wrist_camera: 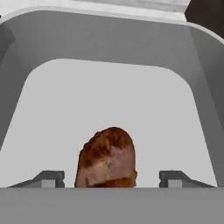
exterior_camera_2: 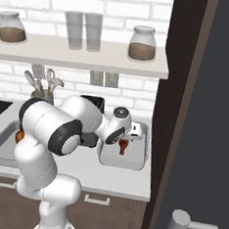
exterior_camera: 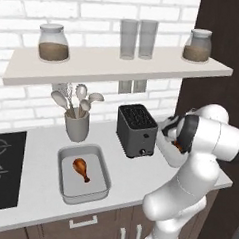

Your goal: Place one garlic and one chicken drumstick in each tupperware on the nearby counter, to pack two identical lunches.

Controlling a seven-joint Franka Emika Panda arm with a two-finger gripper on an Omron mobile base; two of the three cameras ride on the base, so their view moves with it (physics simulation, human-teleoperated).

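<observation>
On the surface [exterior_camera: 133, 177], the left tupperware [exterior_camera: 83, 175] already holds one chicken drumstick [exterior_camera: 81, 168]; the right tupperware [exterior_camera_2: 133, 157] is getting the second drumstick [wrist_camera: 107, 158], reddish-brown and rounded, which hangs between the spread tips of the claw [wrist_camera: 111, 178], probably just let go; both garlics remain

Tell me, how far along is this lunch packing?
About halfway, it seems. One drumstick already lies in the left tray. A second drumstick sits between the open fingers of the hand over the right tray, apparently just let go. No garlic lies in either tray, so both bulbs are left.
</observation>
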